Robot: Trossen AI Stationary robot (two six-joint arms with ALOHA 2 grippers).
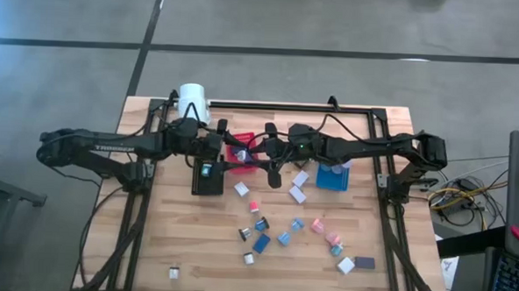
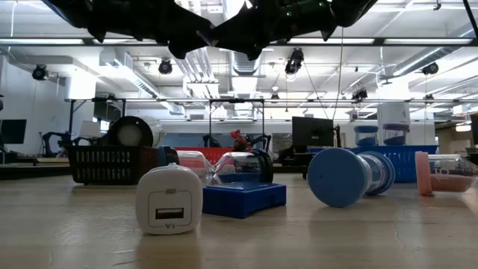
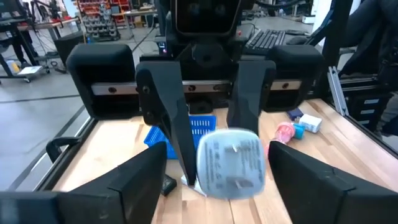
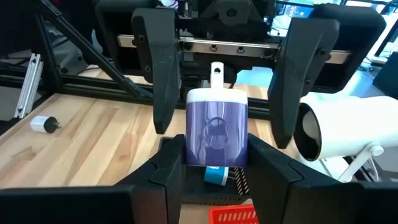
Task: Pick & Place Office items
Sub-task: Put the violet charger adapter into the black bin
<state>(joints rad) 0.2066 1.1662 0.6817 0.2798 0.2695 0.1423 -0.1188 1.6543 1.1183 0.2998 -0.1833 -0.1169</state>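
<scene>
We judge the job to be in its early part, with most of the sorting yet to do. Both arms meet in the air above the red bin [image 1: 239,151], near the back of the table [image 1: 150,246]. The right gripper [image 4: 214,155] has its fingers clamped on a pale piece [image 4: 216,124] with a white cap and a violet body, held clear of the table. The left gripper [image 1: 228,150] faces it with its fingers [image 4: 163,62] apart, one on either side of that piece and, as far as we can see, not pressing on it. It looks to us like a handover that is not finished.

As for what is done, one small teal piece [image 1: 207,170] seems to lie in the black bin [image 1: 208,185]; we cannot tell what else is in the red bin or the blue bin [image 1: 333,177].

What is left is plain: the loose office items [image 1: 299,195] lie scattered over the middle and front of the table, among them a pink piece [image 1: 253,205], a blue block [image 1: 261,243], a white block [image 1: 345,265] and a lone small piece [image 1: 174,271] well apart near the front left edge. The white cylinder [image 1: 192,101] stands at the back
</scene>
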